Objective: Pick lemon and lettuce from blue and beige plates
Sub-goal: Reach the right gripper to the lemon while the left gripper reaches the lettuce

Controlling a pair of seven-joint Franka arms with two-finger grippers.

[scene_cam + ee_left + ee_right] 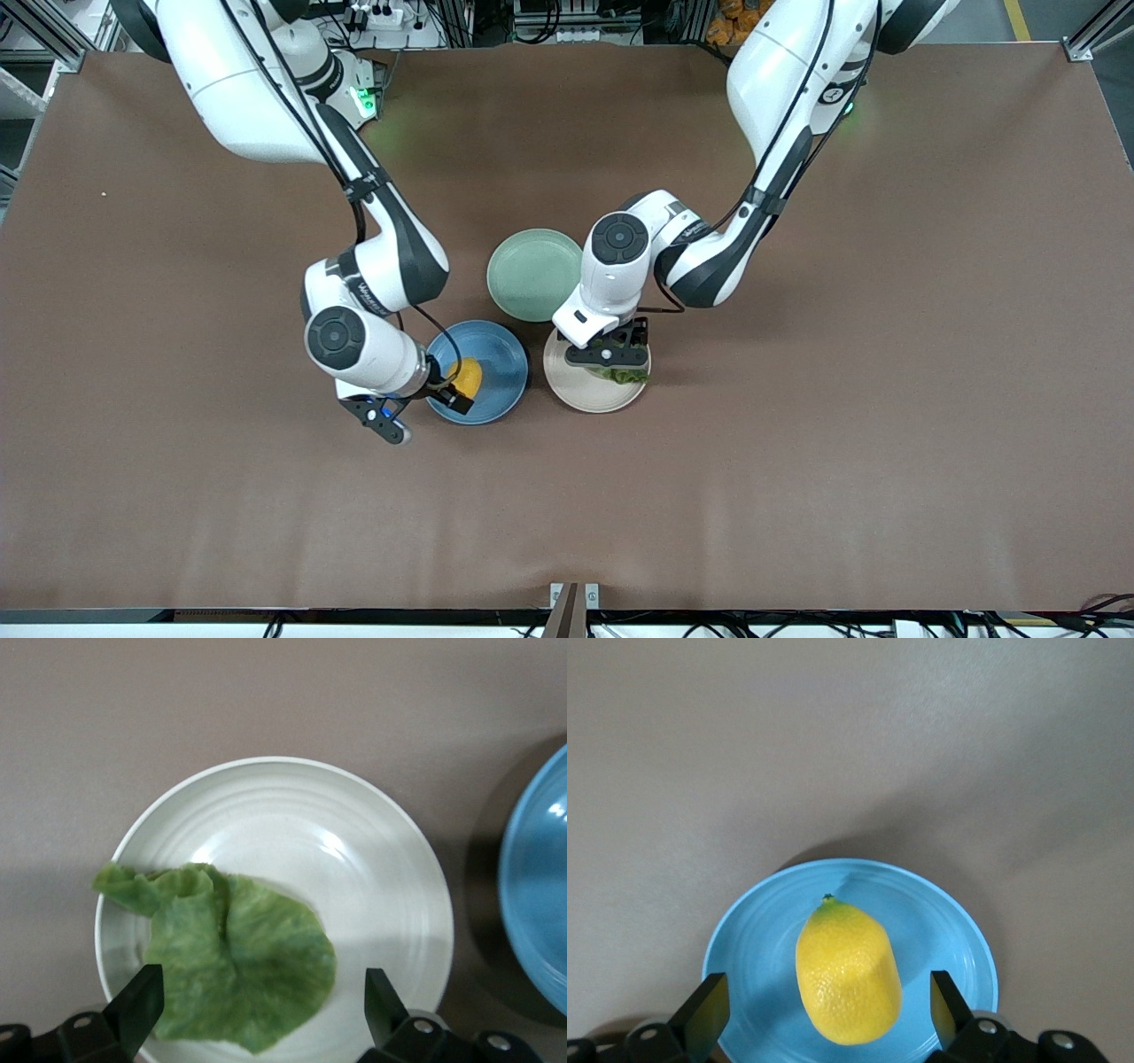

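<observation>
A yellow lemon (468,377) lies on the blue plate (500,368). My right gripper (447,390) is open over that plate. In the right wrist view its fingers stand on either side of the lemon (848,970) on the blue plate (943,930), apart from it. A green lettuce leaf (627,376) lies on the beige plate (576,394). My left gripper (611,354) is open over it. In the left wrist view the leaf (235,957) lies between the fingers on the beige plate (354,859), one tip hanging over the rim.
A pale green plate (534,274) sits empty, farther from the front camera than the other two plates. The blue plate's edge (536,895) shows in the left wrist view. Bare brown table surrounds the plates.
</observation>
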